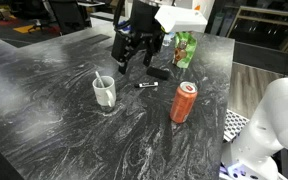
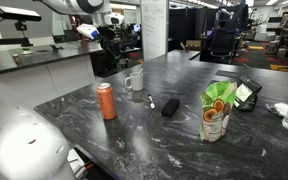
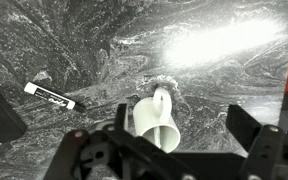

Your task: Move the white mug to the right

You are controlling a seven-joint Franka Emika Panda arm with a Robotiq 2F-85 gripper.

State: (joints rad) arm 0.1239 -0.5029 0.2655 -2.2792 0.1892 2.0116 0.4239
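Note:
The white mug (image 1: 104,92) stands upright on the dark marbled table with a thin stick poking out; it also shows in the other exterior view (image 2: 135,78). In the wrist view the mug (image 3: 158,120) is seen from above, handle pointing away, below and between the fingers, closer to the left one. My gripper (image 1: 134,60) hangs open and empty above the table, some way above the mug. It also shows in the other exterior view (image 2: 111,42) and in the wrist view (image 3: 184,135).
An orange-red soda can (image 1: 184,102) (image 2: 106,100) stands near the mug. A white marker (image 1: 146,85) (image 3: 49,96) and a black block (image 1: 157,73) (image 2: 170,105) lie on the table. A green snack bag (image 1: 186,48) (image 2: 217,110) stands further off.

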